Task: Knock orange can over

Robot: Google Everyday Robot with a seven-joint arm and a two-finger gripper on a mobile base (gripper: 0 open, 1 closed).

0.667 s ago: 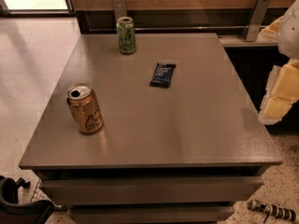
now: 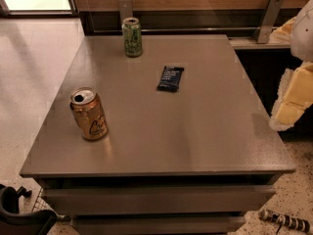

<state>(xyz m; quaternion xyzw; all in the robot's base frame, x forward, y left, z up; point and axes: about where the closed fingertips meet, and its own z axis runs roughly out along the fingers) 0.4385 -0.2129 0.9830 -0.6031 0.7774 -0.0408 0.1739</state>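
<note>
The orange can [image 2: 89, 113] stands upright on the grey table [image 2: 195, 131], near its left front corner. Its silver top is open and a dark cursive logo faces me. Only white and yellow padded parts of my arm [image 2: 293, 97] show at the right edge, beside the table's right side and far from the can. My gripper is partly in view at that edge.
A pale green can [image 2: 132, 37] stands upright at the table's back edge. A dark blue snack bar [image 2: 170, 78] lies flat near the middle. A wooden wall with metal brackets [image 2: 268, 17] runs behind. A black object [image 2: 19, 214] sits on the floor at the front left.
</note>
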